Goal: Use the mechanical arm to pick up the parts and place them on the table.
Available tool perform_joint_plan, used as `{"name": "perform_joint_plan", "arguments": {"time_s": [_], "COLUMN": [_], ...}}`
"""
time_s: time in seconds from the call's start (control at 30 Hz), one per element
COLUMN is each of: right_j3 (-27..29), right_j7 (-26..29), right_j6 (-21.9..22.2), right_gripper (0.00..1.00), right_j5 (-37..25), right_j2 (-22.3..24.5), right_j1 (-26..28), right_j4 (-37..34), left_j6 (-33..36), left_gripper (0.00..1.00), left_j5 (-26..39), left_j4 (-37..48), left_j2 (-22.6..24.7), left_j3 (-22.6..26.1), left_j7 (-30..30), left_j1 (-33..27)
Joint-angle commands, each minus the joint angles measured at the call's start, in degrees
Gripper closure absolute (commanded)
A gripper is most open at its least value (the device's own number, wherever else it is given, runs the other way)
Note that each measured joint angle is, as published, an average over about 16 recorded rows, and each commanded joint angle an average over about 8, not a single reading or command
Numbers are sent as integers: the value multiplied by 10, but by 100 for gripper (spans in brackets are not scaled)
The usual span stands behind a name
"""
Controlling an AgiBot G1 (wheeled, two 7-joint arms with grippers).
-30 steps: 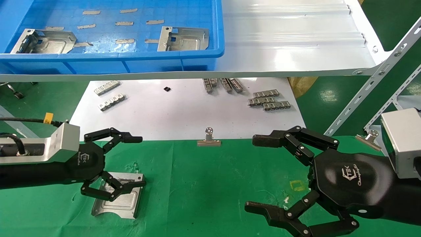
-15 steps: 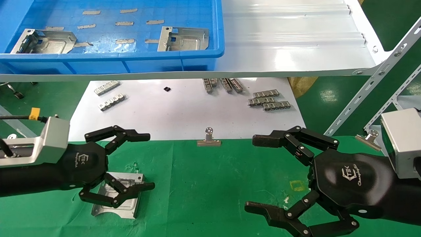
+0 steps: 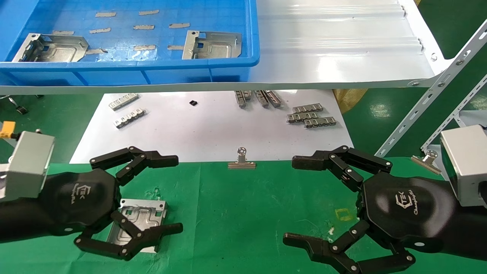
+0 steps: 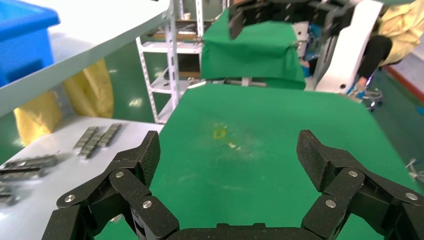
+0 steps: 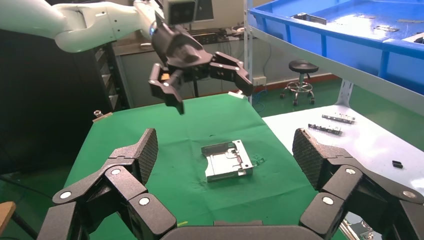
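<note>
Left gripper: my black hexagonal left gripper [image 3: 142, 196] hangs above the near-left part of the desk, fingers spread wide apart and holding nothing; the right wrist view shows it clear of the cloth.
Placed part: one flat silver stamped sheet-metal plate [image 3: 141, 217] lies flat on the green cloth, free of the fingers; from the head camera my lower finger [image 3: 131, 239] crosses in front of its near edge.
Desk: the wrinkled green cloth-covered desk [image 3: 247, 213] carries the plate, with a small yellow square outline [image 3: 344, 214] well over on the right side.
Remaining parts: two more silver stamped plates sit in the blue plastic bin [image 3: 232, 64] on the white shelf [image 3: 335, 57], one at its left end [image 3: 49, 48] and one near its right wall [image 3: 213, 45].
Right gripper: I see my matching black right gripper [image 3: 323, 201] parked over the right of the desk, fingers apart and empty.
Other items: small toothed metal strips [image 3: 310, 116] lie on the white sheet [image 3: 198, 129] beyond the cloth, and a silver binder clip [image 3: 241, 161] sits at the cloth's far edge.
</note>
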Motion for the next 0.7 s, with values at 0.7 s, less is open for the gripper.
{"name": "perform_joint_plan", "arguments": {"time_s": [0.7], "right_j3": [0], "right_j7": [0], "right_j6": [0], "right_gripper": [0], "right_j5": [0], "right_j2": [0], "right_j1": [0], "right_j4": [0], "left_j6": [-13], "left_gripper": [0], "left_j5": [-34], "left_j4": [-120], "left_j2": [-24], "left_j3": [-81], "left_j7": [-87], "left_j1": [73]}}
